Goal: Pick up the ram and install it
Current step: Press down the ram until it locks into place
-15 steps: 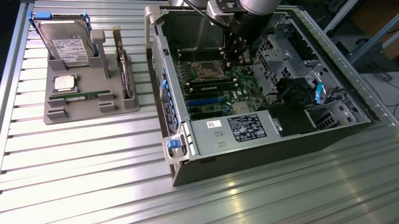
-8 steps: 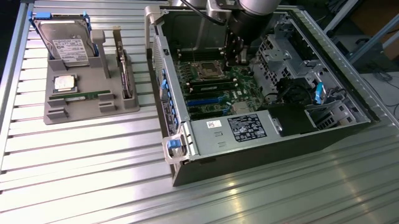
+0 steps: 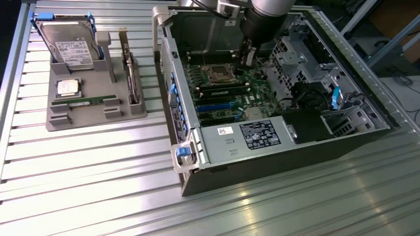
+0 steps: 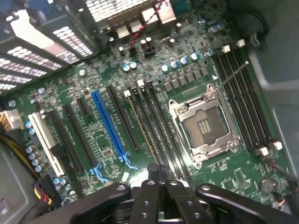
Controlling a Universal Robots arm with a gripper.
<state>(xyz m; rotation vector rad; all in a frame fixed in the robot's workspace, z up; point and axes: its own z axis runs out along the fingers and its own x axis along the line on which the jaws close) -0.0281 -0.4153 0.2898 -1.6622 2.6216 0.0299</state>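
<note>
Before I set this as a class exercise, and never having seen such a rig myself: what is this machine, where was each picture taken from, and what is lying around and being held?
The machine is a robot arm reaching into an open computer case that lies on a metal table.

One picture comes from a camera standing off the arm. The other comes from a camera on the wrist, looking past the gripper at the green motherboard.

Beside the case stands a grey holder with a hard drive, a square processor chip and a ram, a thin green memory stick lying flat.

The gripper is shut and sits right over the long memory slots next to the empty processor socket. Whether it pinches a second stick I cannot tell.
</note>
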